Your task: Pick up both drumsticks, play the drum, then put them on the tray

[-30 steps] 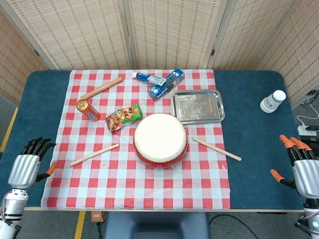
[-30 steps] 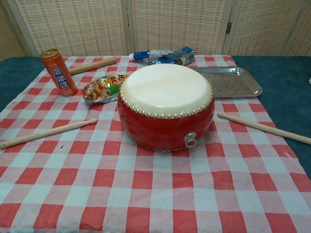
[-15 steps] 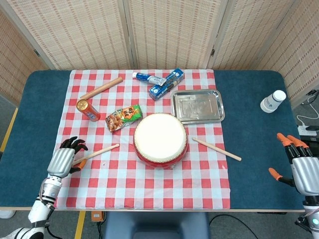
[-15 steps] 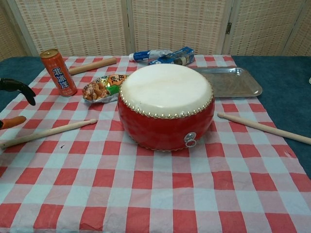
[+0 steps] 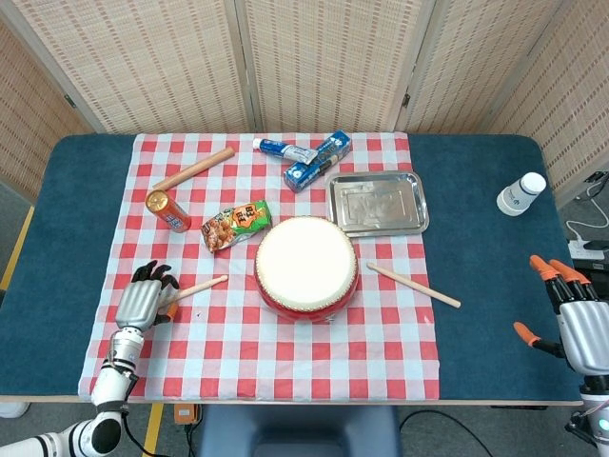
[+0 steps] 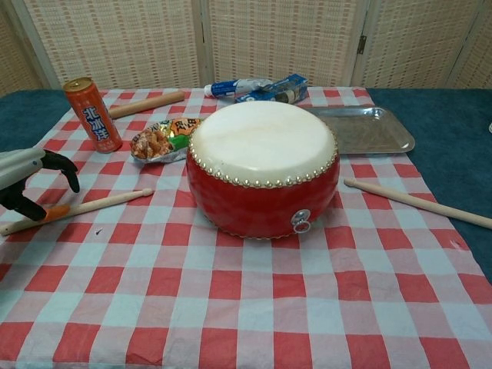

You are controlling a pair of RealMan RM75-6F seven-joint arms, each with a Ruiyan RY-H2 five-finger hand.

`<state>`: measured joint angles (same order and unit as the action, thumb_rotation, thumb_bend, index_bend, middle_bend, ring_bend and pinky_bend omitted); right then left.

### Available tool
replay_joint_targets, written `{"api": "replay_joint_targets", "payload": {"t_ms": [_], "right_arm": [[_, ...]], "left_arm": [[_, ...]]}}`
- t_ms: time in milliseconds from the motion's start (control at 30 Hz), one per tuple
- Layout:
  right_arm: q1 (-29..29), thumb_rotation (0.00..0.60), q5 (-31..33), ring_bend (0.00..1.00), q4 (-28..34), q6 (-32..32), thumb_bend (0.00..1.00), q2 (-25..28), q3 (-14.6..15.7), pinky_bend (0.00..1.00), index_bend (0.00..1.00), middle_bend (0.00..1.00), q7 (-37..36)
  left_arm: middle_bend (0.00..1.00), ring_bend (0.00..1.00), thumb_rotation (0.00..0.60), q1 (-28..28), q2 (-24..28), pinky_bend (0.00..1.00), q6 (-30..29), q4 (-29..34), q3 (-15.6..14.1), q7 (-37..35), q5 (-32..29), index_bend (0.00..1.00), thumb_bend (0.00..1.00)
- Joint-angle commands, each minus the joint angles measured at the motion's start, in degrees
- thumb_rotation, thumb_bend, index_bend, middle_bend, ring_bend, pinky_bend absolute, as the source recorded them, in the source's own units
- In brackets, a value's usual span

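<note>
A round red drum (image 5: pixel 306 268) with a smooth cream skin and a studded rim sits mid-cloth on the checked tablecloth (image 5: pixel 285 352), which covers a blue felt-like counter (image 5: pixel 485 238). The left hand (image 5: pixel 143 297), metal-backed with dark fingers curled downward, is over the near end of the left drumstick (image 6: pixel 92 205), a slim pale wooden rod lying just left of the drum; whether it grips the stick I cannot tell. The right drumstick (image 5: pixel 414 286) lies untouched right of the drum. The right hand (image 5: pixel 576 319) hovers at the counter's right edge, orange-tipped fingers spread, holding nothing. The shiny rectangular steel tray (image 5: pixel 378 204) sits behind the drum.
</note>
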<state>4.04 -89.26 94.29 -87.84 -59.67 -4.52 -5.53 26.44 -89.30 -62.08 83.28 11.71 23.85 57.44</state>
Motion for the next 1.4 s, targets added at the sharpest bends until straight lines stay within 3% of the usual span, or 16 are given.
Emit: {"api": "replay_joint_targets", "payload": {"t_ms": [33,700,867,1033,1167,1400], "right_arm": [[0.06,0.600,0.03,0.08,-0.05,0.13,0.10,0.00,0.03,0.16,0.05,0.15,-0.16],[0.07,0.600,0.95,0.08,-0.01,0.47,0.10,0.05,-0.01,0.16,0.06,0.15,-0.29],[0.13,0.600,0.99,0.08,0.37,0.61,0.10,0.06,0.03,0.16,0.06,0.15,0.06],[0.07,0.600,0.94,0.08,0.90,0.38,0.10,0.27,-0.03,0.16,0.06,0.15,0.45],[-0.08,0.600,0.84,0.08,1.24,0.02,0.10,0.46,-0.04,0.16,0.06,0.15,0.74],[0.05,0.600,0.87,0.08,1.50,0.23,0.10,0.48,-0.07,0.16,0.06,0.15,1.04]], "left_arm": [[0.12,0.00,0.600,1.17,-2.09,0.06,0.48,-1.89,0.53,2.23,-3.09,0.41,0.38],[0.12,0.00,0.600,3.98,-6.03,0.05,1.18,-7.16,0.52,3.62,-7.03,0.46,0.38],[0.20,0.01,0.600,3.60,-7.10,0.06,0.45,-8.43,0.61,1.17,-6.31,0.59,0.38],[0.32,0.12,0.600,2.26,-6.91,0.10,-1.30,-8.17,0.28,-3.38,-3.22,0.69,0.41],[0.37,0.17,0.600,-0.46,-5.11,0.14,-3.15,-5.85,0.82,-12.19,-0.21,0.69,0.41],[0.43,0.24,0.600,-7.37,1.14,0.26,-2.65,0.66,3.23,-44.57,6.71,0.65,0.42]]}}
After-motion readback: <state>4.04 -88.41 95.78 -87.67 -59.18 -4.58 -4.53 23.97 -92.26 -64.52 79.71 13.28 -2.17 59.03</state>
